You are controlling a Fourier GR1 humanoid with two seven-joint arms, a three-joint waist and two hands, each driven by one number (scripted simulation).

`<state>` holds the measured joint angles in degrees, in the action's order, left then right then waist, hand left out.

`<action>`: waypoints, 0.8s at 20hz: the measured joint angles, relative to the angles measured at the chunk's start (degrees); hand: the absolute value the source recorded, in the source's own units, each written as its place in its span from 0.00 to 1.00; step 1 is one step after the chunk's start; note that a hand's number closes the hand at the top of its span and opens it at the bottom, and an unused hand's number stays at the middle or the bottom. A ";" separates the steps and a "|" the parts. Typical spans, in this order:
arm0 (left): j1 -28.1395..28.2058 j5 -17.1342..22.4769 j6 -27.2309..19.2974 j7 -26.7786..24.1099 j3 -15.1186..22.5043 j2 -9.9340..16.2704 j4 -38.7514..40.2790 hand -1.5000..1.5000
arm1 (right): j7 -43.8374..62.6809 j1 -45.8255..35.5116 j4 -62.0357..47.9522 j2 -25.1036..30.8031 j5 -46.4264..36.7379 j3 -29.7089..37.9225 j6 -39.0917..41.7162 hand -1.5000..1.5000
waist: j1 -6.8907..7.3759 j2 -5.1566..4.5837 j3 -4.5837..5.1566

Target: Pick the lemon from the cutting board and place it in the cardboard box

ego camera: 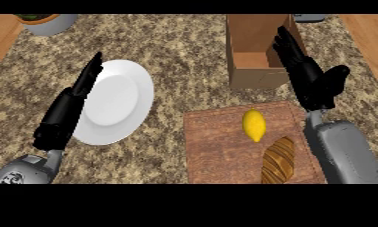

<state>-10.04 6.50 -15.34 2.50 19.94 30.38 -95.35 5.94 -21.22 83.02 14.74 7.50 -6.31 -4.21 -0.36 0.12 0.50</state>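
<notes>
Counter [184, 46] with a speckled brown and grey top fills almost the whole picture. Along the upper left and upper right edges a strip of plain wood shows.

Next in size is the cutting board [221, 146], a reddish brown one in the lower middle of the frame. The white plate [118, 98] lies to the left of the middle, well apart from the board. The cardboard box [255, 46] sits in the upper right part, open on top, just above the board.

The right hand [308, 78] is at the right side of the frame. Its fingers are straight and spread a little, pointing up, and they lie over the right wall of the box. It holds nothing. The left hand [70, 103] is at the left side, with straight fingers pressed close together, right along the left rim of the plate. It holds nothing too.

A brown bread loaf [278, 160] with dark stripes lies on the lower right part of the board. A grey pot [50, 22] with something green in it peeks in at the upper left corner.

The lemon [255, 124] is the smallest thing. It is yellow and rests on the upper part of the board, just above the bread, below the box and apart from both hands.
</notes>
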 measured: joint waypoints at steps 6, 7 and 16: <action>-1.02 0.43 3.47 -3.86 -2.90 1.36 2.34 0.50 | 5.06 -2.38 13.06 8.55 -2.06 5.35 -0.96 0.00 | -1.32 0.49 -0.29; -0.74 0.73 3.90 -4.14 -2.80 1.28 2.58 0.50 | 5.99 -2.19 13.58 12.10 -4.52 5.23 0.19 0.00 | -1.90 0.59 -0.15; -0.68 2.39 9.77 -8.41 -4.06 0.96 5.70 0.50 | -0.97 12.11 24.13 23.88 -14.81 6.63 5.30 0.00 | -1.12 0.11 -0.45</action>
<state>-10.73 8.89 -5.57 -5.91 15.88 31.35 -89.64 4.98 -9.11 107.15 38.62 -7.30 0.31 1.09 -1.48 0.23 0.05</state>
